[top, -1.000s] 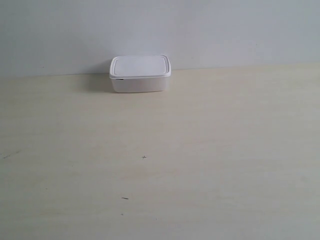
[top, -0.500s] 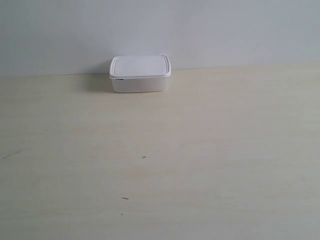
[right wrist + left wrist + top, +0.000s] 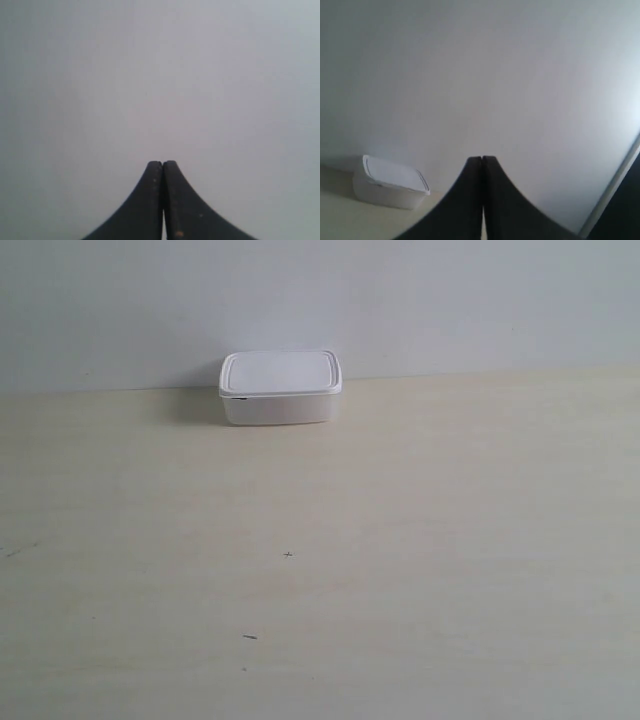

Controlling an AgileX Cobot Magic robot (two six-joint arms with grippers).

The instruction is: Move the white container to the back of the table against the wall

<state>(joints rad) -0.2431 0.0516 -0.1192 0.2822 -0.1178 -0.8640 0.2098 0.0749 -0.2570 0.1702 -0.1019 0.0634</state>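
Sitting left of centre at the back in the exterior view, white container [image 3: 281,387] rests on table [image 3: 400,540], rear seemingly touching wall [image 3: 450,300], long axis along the wall. Left gripper [image 3: 482,161] pressed together, empty; container lies ahead, off-axis, well apart. Right gripper [image 3: 163,164] also together, empty, facing only wall. Left arm probably nearer; placement looks done.

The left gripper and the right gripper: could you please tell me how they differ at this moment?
The left gripper has the white container in its wrist view, standing on the table by the wall; the right gripper faces only bare wall. The right gripper's fingers carry a few pale specks; the left gripper's look plain. Both are dark, shut and hold nothing.
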